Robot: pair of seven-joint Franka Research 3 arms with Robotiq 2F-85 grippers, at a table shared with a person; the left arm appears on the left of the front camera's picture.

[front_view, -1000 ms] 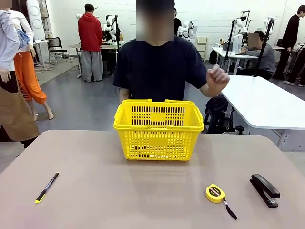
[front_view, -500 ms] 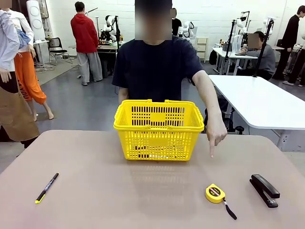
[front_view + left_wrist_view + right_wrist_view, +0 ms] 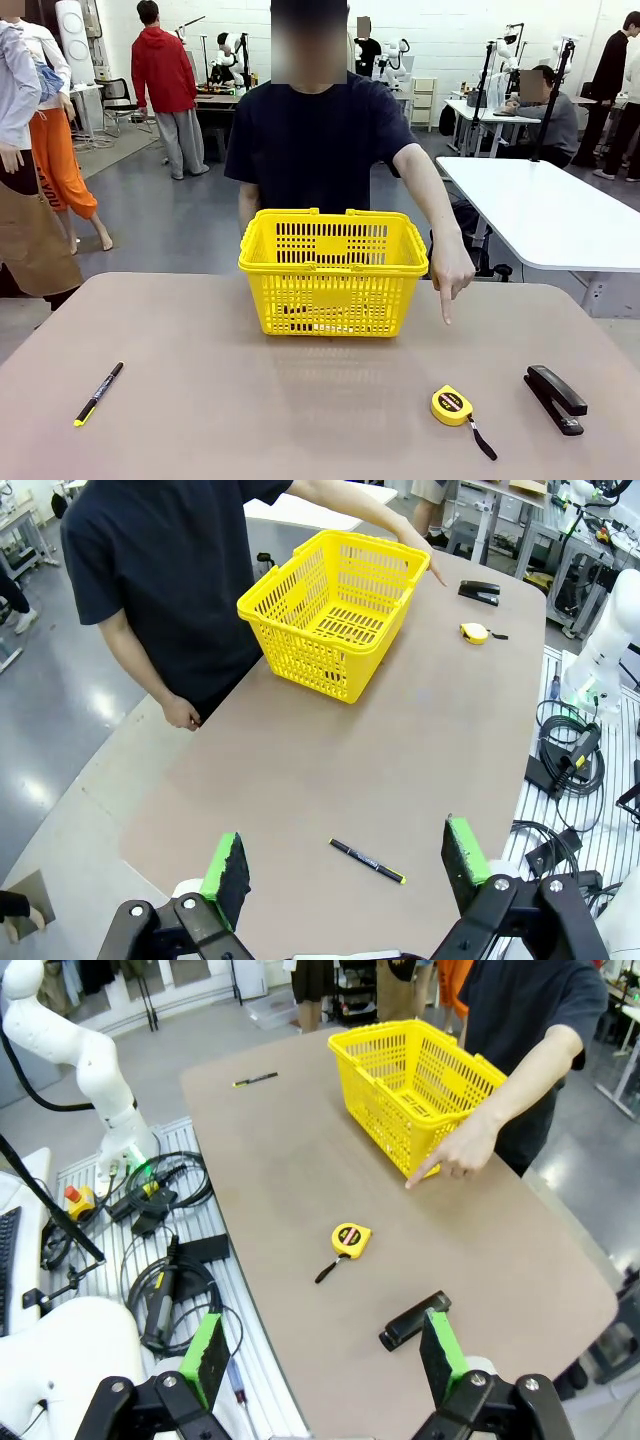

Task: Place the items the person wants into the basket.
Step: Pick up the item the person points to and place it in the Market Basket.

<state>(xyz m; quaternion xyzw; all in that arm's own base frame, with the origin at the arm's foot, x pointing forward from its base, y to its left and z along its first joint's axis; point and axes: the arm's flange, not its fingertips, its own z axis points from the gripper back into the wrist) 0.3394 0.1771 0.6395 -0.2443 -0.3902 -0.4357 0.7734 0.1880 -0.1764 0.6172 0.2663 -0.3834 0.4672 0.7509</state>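
Yellow tape measure (image 3: 452,404) lies at the basket's (image 3: 333,268) five o'clock, singled out by the person's hand (image 3: 452,275) pointing down; left pincer (image 3: 345,858) and right pincer (image 3: 323,1350) stand apart, empty

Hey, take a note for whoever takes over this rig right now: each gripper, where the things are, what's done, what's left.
Left gripper: open, empty, raised over the table.
Right gripper: open, empty, raised over the table.
Bright yellow plastic lattice basket: far middle, before the person; contents unclear.
Small round yellow tape measure: near right on the table, untouched, beside the black stapler.
Person's hand: index finger points down toward the tape measure.
Done: nothing certain.
To do: likely tape measure into the basket.
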